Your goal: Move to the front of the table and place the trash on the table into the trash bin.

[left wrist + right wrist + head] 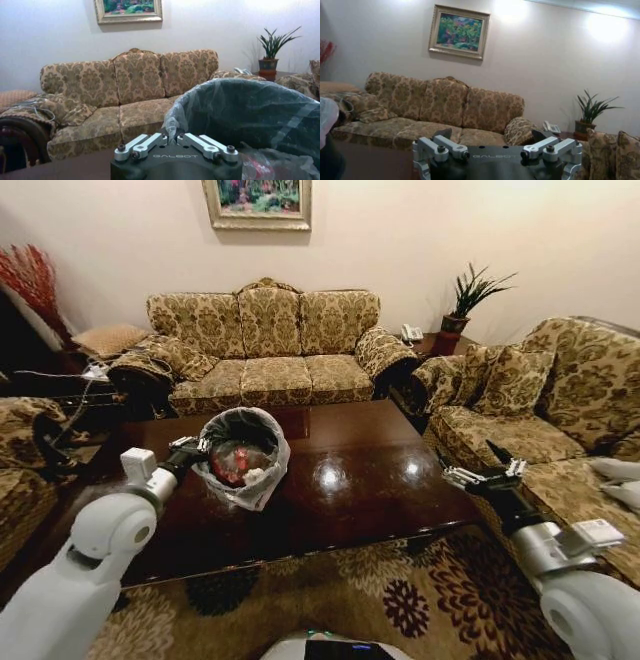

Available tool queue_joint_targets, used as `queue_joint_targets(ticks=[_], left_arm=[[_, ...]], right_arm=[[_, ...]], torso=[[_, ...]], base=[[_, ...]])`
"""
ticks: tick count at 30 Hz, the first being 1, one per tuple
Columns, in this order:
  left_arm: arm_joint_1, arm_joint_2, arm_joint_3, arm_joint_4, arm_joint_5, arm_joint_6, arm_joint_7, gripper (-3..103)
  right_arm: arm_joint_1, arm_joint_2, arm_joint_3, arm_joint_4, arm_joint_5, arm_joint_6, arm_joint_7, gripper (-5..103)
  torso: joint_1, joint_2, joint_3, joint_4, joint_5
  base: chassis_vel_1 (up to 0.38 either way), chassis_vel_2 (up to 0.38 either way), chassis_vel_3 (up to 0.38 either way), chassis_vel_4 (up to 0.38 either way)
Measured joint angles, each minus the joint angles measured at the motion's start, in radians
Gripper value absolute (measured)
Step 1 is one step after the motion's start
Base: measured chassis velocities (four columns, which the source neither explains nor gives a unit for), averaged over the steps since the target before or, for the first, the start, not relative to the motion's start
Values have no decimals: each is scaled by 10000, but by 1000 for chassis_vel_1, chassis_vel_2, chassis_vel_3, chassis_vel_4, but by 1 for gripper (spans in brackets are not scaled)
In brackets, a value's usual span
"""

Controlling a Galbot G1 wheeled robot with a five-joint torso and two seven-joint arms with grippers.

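So rn the left gripper [190, 445] is pinching the rim of the bin [262, 430], fingers clenched on its liner, w/ the trash [238, 462] sitting inside, right gripper [487, 475] hanging open nearby, so imo keeping the bin upright and moving slow is key.

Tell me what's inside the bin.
Inside the bin, red and white trash lies in the liner. Anything beneath it is covered. The left gripper is shut on the rim.
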Motion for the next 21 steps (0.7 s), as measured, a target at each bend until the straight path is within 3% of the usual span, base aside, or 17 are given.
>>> queue_joint_targets(ticks=[7, 21], left_arm=[[354, -501, -41, -266, 424, -116, 45, 4], [779, -2267, -155, -886, 1371, -95, 315, 4]], right_arm=[[104, -169, -315, 6, -24, -9, 113, 100], [-228, -611, -1059, 59, 32, -50, 474, 100]], torso=[[-12, 2, -4, 2, -2], [-16, 3, -7, -2, 1]], base=[[257, -242, -252, 261], [330, -331, -311, 330]])
